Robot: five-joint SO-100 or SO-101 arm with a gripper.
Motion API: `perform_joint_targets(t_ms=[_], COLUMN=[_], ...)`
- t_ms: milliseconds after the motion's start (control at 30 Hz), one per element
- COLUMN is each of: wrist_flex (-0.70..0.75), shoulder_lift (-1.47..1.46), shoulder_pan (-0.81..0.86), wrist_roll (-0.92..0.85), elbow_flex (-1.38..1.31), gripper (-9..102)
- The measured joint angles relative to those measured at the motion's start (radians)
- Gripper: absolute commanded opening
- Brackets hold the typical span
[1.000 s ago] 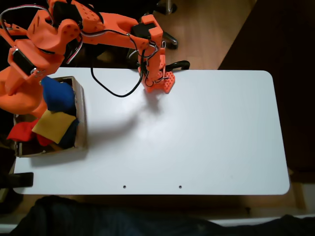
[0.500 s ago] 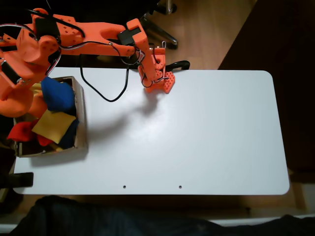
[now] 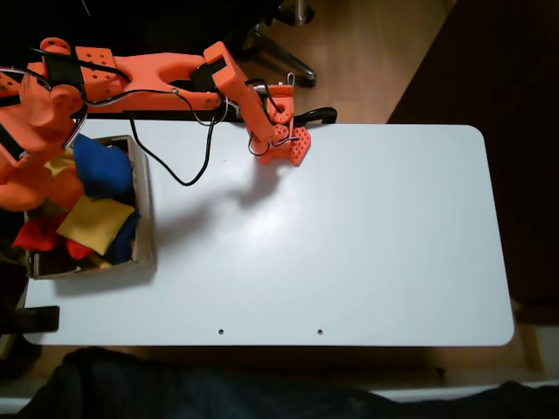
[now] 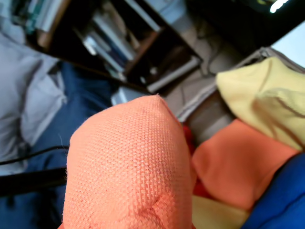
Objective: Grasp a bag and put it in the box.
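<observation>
Since a second ago, my arm's elbow has swung left in the fixed view, while the base stays at the white table's [image 3: 367, 244] upper edge. My pincer grips a bag. The plump orange cloth bag [image 4: 124, 167] looms in the wrist view. The low brown cardboard box [image 3: 144, 209] sits far left, with bare table to its right.

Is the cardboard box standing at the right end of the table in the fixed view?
No, in the fixed view the box sits at the left end of the white table.
</observation>
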Motion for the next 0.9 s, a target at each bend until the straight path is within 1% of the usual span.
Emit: perform_joint_targets(t_ms=[400,900], wrist_flex=[-0.037,-0.037], shoulder_lift=[-0.078,-0.109], shoulder_pan=[0.021,0.035], wrist_roll=[0.0,-0.012], elbow_flex=[-0.049,-0.049], gripper=[0,0])
